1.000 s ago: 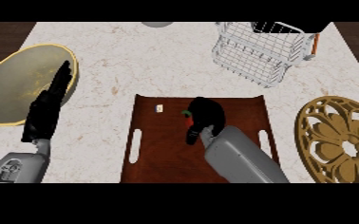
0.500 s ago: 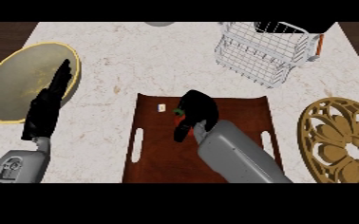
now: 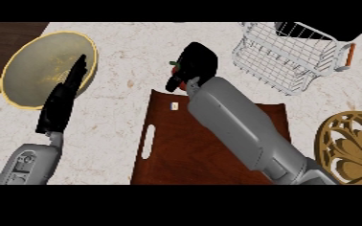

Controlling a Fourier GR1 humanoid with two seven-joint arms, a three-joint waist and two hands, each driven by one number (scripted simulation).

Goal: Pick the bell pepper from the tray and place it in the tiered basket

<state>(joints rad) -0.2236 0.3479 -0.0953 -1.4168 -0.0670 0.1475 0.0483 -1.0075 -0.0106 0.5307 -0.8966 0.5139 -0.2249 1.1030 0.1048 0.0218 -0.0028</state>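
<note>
Bell pepper (image 3: 179,78) first: I can see only a red sliver with a green stem peeking out from under my right hand (image 3: 194,64), whose fingers and thumb are curled round it, so most of it is hidden. That hand sits above the pale counter (image 3: 127,81) just past the far edge of the brown tray (image 3: 212,158), so the pepper appears to be lifted clear of the tray, though from this steep angle I cannot tell how high it hangs. My right forearm (image 3: 240,124) runs diagonally across the tray from the lower right. A small white thing (image 3: 174,106) lies on the tray near its far edge; it is too small for me to identify. The white wire basket (image 3: 293,57) stands at the upper right, apart from the hand and beside it, with something dark in its far corner. My left hand (image 3: 65,96) shows at the left with its fingers straight, lying over the near rim of the yellow plate (image 3: 35,72) and holding nothing. A gold cut-out trivet (image 3: 346,141) sits at the right edge, near the tray.
</note>
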